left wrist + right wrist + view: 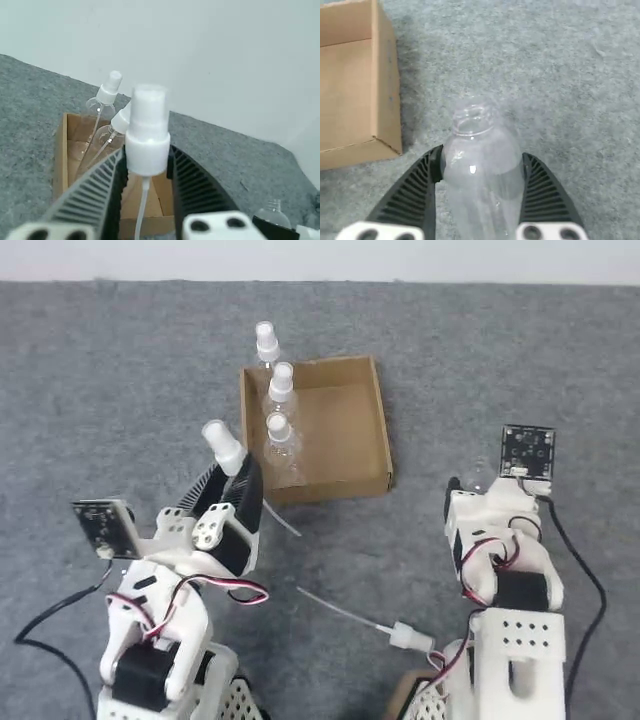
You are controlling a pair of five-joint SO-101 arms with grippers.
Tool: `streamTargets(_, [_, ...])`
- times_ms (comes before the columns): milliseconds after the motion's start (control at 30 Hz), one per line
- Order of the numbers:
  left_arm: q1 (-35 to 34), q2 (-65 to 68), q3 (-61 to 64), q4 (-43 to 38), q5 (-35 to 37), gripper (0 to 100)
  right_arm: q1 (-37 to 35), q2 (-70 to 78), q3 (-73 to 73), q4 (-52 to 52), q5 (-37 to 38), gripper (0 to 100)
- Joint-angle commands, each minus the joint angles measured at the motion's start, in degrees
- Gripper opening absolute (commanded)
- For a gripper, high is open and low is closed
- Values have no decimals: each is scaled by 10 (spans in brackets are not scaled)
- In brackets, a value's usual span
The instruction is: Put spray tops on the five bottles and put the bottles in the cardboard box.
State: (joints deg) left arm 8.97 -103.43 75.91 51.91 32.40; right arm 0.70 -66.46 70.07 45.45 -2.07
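Right wrist view: right gripper [481, 159] clamps cropped bottle [476, 131]; left wrist view: left gripper [146, 156] clamps spray top [147, 122].

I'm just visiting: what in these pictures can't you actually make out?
1. The clear bottle in the right end effector: base cut off by the right wrist view's edge; the arm hides most of it in the high view.
2. The farthest bottle, high view: nearer bottles hide its base, so inside the cardboard box or behind it is unclear.
3. The brown object, high view: cut off by the bottom edge and that arm; unidentifiable.
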Motion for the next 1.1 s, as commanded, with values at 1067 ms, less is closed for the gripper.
streamTargets(1067, [-25, -13, -30, -42, 83, 12, -241, -374, 181, 5, 1, 63])
